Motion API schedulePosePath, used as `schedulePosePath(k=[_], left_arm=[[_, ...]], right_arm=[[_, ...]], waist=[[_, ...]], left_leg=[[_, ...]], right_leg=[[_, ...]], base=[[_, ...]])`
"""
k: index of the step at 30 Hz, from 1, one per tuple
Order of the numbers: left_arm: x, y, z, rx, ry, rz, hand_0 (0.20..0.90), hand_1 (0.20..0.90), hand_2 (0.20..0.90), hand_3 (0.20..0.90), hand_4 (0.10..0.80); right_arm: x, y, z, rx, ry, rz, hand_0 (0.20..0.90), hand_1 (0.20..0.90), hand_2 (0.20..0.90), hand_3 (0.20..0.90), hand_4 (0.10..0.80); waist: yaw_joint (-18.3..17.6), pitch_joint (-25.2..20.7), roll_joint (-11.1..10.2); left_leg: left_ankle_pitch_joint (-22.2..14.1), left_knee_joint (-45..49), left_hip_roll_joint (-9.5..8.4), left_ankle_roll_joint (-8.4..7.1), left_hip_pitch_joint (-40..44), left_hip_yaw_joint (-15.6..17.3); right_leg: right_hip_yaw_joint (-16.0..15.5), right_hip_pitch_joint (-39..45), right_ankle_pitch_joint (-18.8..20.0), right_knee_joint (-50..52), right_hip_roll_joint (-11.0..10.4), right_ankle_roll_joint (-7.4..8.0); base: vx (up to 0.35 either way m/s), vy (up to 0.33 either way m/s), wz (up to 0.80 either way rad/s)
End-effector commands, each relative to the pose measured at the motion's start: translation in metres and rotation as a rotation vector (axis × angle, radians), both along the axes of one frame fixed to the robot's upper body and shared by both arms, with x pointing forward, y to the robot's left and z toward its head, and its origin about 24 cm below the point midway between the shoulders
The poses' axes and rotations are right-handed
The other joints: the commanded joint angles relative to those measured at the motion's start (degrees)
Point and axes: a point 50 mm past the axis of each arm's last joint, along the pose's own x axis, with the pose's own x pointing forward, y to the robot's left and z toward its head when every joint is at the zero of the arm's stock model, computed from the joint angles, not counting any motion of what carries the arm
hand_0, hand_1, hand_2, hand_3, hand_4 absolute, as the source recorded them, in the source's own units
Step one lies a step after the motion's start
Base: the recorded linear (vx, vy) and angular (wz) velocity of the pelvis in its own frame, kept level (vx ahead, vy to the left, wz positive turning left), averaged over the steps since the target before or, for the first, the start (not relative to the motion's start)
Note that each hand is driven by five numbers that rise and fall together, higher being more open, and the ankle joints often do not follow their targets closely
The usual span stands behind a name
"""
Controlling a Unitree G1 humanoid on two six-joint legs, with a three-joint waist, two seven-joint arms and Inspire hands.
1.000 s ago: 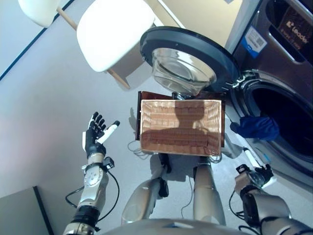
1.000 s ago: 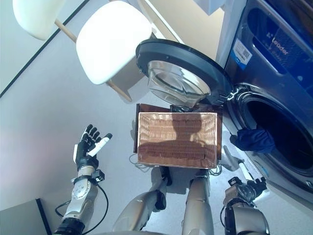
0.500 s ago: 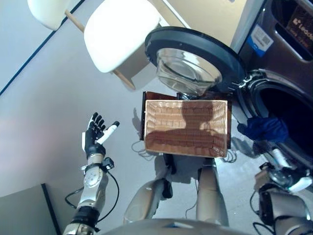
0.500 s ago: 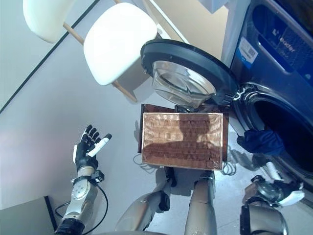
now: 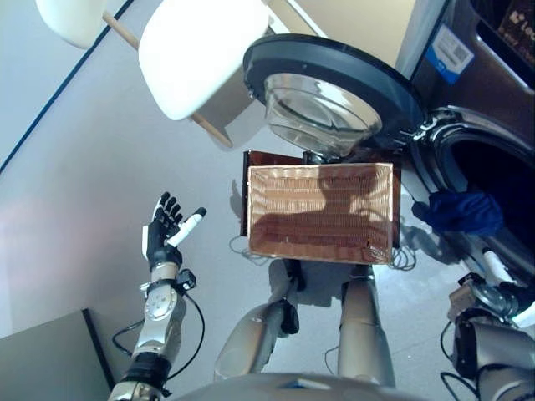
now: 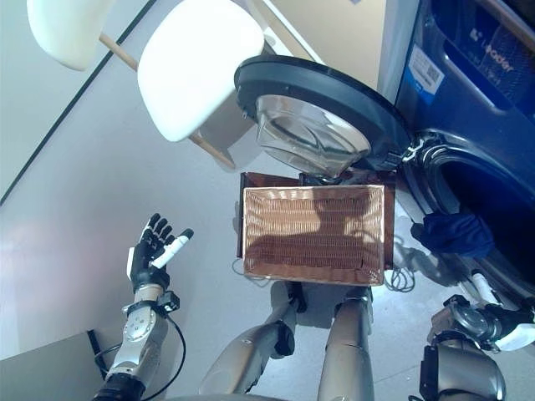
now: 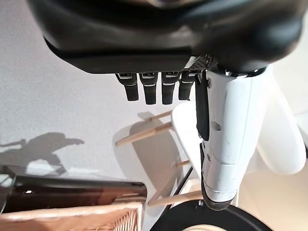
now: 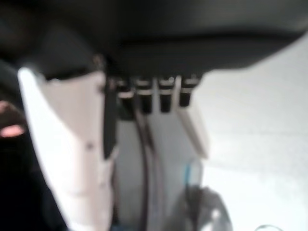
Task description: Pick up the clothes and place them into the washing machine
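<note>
A dark blue piece of clothing lies bunched on the lower rim of the washing machine's drum opening, partly inside it. The woven basket in front of me holds nothing. My right hand hangs low at the right, below the blue clothing and apart from it; its wrist view shows straight fingers and nothing held. Off to the left, over the floor, my left hand is raised with its fingers spread and empty.
The round glass washer door stands swung open above the basket's far side. Two white chairs stand at the back left. A dark grey box sits at the lower left corner.
My right hand has drawn back to the right, away from the basket's corner, and shows nearer the edge. The blue clothing stays on the drum's rim. The camera has shifted a little.
</note>
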Motion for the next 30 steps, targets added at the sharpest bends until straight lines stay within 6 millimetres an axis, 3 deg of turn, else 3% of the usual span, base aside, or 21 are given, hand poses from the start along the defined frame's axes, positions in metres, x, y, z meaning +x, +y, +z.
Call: schedulePosePath(k=[1, 10, 25, 30], left_arm=[[0.011, 0.017, 0.041, 0.037, -0.232, 0.056, 0.9, 0.9, 0.9, 0.9, 0.8], [0.011, 0.025, 0.057, 0.061, -0.294, 0.064, 0.9, 0.9, 0.9, 0.9, 0.8], [0.01, 0.03, 0.07, 0.071, -0.351, 0.066, 0.9, 0.9, 0.9, 0.9, 0.8], [0.01, 0.031, 0.069, 0.072, -0.347, 0.067, 0.9, 0.9, 0.9, 0.9, 0.8]], right_arm=[[-0.01, -0.03, 0.03, -0.133, -0.029, -0.068, 0.9, 0.9, 0.9, 0.9, 0.8], [0.007, -0.014, 0.021, -0.073, -0.084, 0.04, 0.9, 0.9, 0.9, 0.9, 0.8], [0.027, 0.0, 0.021, -0.051, -0.123, 0.111, 0.9, 0.9, 0.9, 0.9, 0.8], [0.034, 0.008, 0.019, -0.085, -0.054, 0.198, 0.9, 0.9, 0.9, 0.9, 0.8]], waist=[[1.16, -0.13, 0.45], [1.07, 0.31, -1.53], [1.72, 0.18, -2.27], [1.68, -0.05, -2.66]], left_leg=[[-1.96, 3.62, 0.25, -2.56, -4.2, -1.83], [-7.89, 15.13, 0.31, -2.33, -12.92, -1.82], [-11.09, 22.51, 1.79, -1.57, -19.85, -0.16], [-11.18, 22.22, 2.02, -1.49, -19.81, -0.03]], right_leg=[[-3.28, -1.68, 2.77, 0.31, 0.75, -5.11], [-1.35, -7.75, 1.31, 6.16, 0.88, -5.95], [0.31, -13.45, 0.08, 10.76, 1.09, -6.6], [0.07, -13.2, -0.06, 10.39, 1.12, -6.56]], base=[[-0.045, -0.024, 0.02], [-0.007, -0.022, 0.04], [-0.009, 0.004, 0.01], [0.006, 0.001, 0.0]])
